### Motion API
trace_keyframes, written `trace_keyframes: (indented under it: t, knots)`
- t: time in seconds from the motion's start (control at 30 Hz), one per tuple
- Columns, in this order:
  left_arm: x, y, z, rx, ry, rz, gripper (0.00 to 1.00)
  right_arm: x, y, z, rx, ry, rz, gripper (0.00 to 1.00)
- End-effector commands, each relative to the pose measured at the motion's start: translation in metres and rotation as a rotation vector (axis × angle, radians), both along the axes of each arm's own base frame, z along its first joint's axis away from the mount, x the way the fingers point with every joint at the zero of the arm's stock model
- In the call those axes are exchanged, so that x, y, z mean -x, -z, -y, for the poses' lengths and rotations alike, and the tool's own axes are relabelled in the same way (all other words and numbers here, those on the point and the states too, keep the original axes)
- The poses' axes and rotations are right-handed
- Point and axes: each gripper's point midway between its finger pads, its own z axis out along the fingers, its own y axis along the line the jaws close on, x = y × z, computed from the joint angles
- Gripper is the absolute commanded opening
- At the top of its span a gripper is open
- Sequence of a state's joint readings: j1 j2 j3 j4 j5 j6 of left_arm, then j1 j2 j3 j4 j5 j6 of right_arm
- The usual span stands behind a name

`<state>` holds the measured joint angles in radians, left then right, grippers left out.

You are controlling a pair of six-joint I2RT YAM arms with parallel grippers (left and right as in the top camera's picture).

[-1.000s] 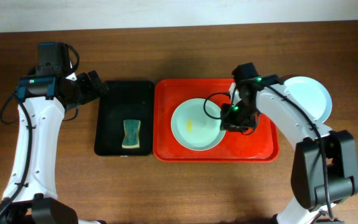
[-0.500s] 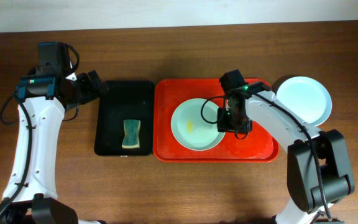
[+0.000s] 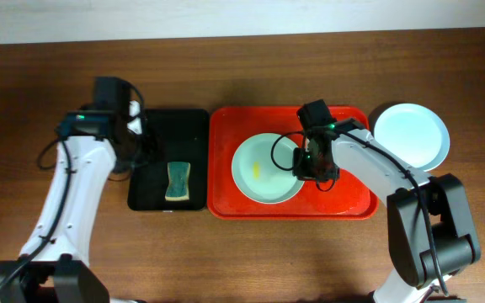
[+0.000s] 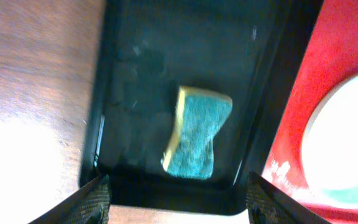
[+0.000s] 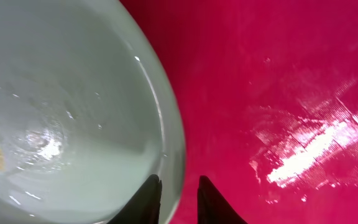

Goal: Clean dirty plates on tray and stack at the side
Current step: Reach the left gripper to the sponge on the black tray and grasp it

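Observation:
A pale blue-green dirty plate with a small yellow smear lies in the red tray. My right gripper sits at the plate's right edge. In the right wrist view its fingers straddle the plate's rim, one on the plate and one over the red tray floor, shut on it. My left gripper hangs open above the black tray. The left wrist view shows its fingertips wide apart with the sponge ahead of them, untouched.
A pale plate rests on the wooden table to the right of the red tray. The green and yellow sponge lies in the near half of the black tray, which stands just left of the red tray.
My left arm has swung right from beside the black tray to above it, its jaws a little narrower. My right gripper has shifted left to the plate's rim and closed on it.

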<state>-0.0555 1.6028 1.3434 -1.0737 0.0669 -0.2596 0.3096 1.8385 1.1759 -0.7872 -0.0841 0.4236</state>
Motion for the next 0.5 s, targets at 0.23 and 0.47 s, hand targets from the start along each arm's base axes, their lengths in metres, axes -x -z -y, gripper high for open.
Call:
trace_keyframes:
  t: [0.23, 0.47]
  knots:
    - [0.015, 0.035, 0.012, -0.087, 0.139, -0.038, 0.56, 0.000, 0.002, -0.004, -0.015, 0.002, 0.001, 0.09]
    - [0.014, 0.044, 0.014, -0.089, 0.156, -0.023, 0.56, 0.000, 0.002, -0.004, -0.015, 0.002, 0.002, 0.19]
